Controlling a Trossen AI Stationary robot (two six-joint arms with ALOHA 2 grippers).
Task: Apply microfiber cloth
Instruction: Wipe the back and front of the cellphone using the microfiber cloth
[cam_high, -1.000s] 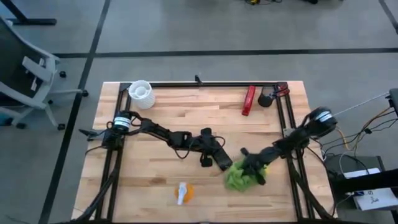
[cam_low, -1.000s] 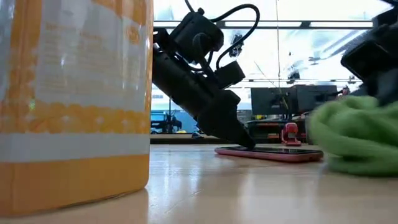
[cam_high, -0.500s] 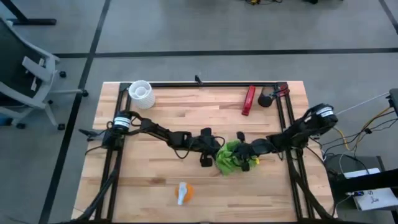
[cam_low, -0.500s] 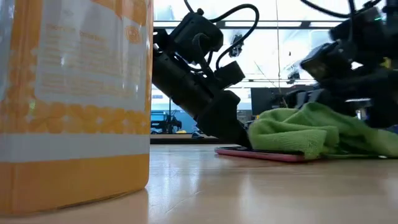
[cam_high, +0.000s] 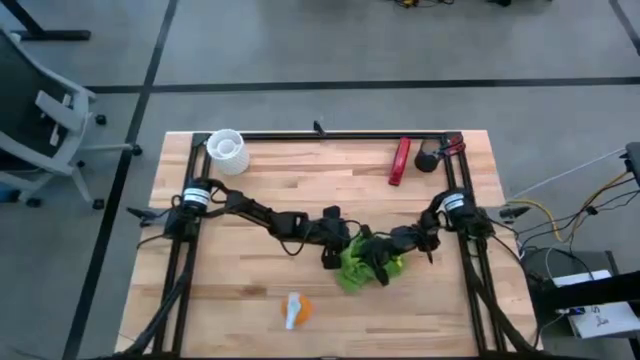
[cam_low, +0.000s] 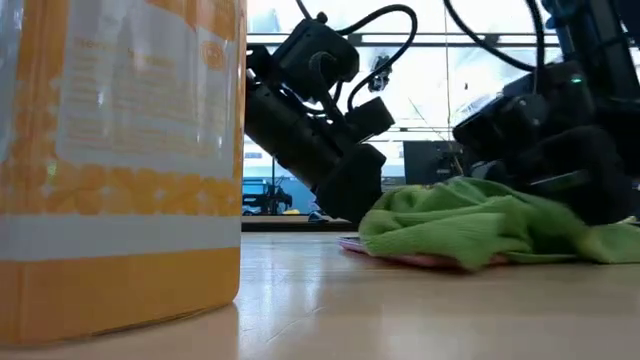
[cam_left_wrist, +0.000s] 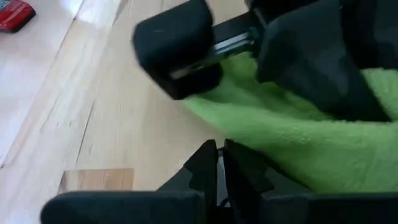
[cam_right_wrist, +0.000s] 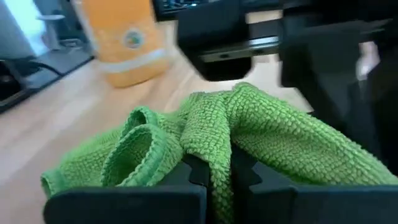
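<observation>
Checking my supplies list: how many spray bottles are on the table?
1. The orange-and-white spray bottle stands near the table's front edge, in front of the microfiber cloth. None seems hidden.

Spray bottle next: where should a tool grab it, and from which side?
The spray bottle stands upright near the table's front edge, away from both arms. Come in level from the side and pinch across the orange body, not the white head on top: the body looks widest, with bare wood all around.

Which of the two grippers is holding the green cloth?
The right gripper, reaching in from the table's right side, pinches the microfiber cloth; the left gripper holds no cloth.
</observation>
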